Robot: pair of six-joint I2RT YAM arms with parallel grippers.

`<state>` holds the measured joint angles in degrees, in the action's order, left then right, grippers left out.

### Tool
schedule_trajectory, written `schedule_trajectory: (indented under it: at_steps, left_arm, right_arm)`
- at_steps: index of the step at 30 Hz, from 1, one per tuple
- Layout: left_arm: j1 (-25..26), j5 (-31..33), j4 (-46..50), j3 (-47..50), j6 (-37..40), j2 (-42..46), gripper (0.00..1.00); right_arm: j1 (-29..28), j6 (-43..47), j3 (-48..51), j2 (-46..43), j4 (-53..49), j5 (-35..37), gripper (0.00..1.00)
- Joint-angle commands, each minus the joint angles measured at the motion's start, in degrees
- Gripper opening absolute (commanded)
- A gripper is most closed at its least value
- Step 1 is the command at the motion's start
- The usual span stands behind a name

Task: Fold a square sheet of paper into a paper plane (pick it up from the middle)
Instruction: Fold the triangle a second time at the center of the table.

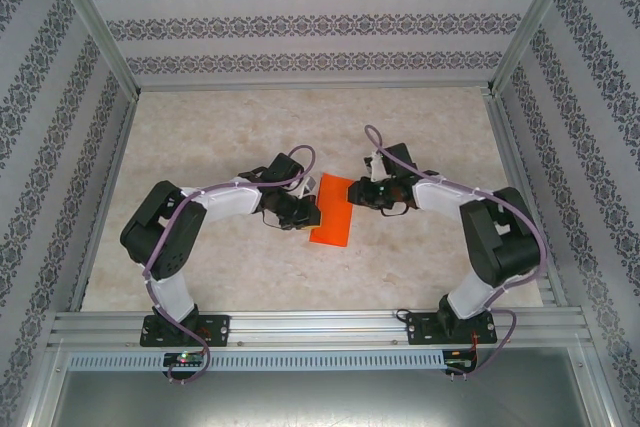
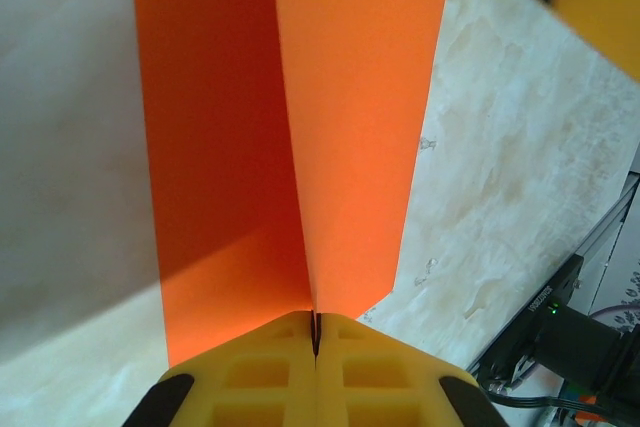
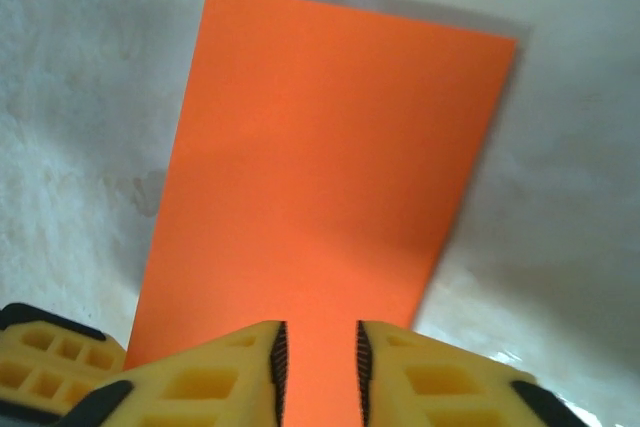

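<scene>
Left claw [image 2: 315, 335]: fingers shut tight, nipping square sheet of paper [image 2: 350, 107] where crease runs into finger seam. Purpose, judged: pin fold line so flaps stay aligned.
Right claw [image 3: 317, 352]: jaws slightly apart, straddling sheet edge on own side, no pinch evident; probably poised to press or re-grip.
Sheet: folded to oblong, lying at middle of bench [image 1: 200, 127], between both claws.
Plane shape not yet formed; early fold, judged.
</scene>
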<state>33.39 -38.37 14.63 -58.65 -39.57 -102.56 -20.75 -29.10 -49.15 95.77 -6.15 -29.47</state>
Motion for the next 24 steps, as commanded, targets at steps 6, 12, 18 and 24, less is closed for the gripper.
schedule_trajectory:
  at_steps: [6,12,18,24]
  left_arm:
    - [0.8,0.5,1.4,-2.2,-0.8,-1.1,0.07]
    - [1.1,0.1,1.5,-4.1,-1.2,-2.6,0.08]
    - [1.5,-0.1,1.4,-6.2,-1.7,-4.7,0.08]
    - [1.8,-0.3,1.3,-8.2,-2.3,-6.5,0.09]
  right_arm:
    - [-0.7,1.7,-3.2,6.1,0.8,-0.3,0.16]
    - [-0.9,3.2,-3.7,8.1,-0.5,1.1,0.11]
    - [-1.0,4.7,-3.7,8.7,-2.2,2.1,0.07]
    - [-1.1,5.0,-3.8,9.2,-2.2,1.7,0.05]
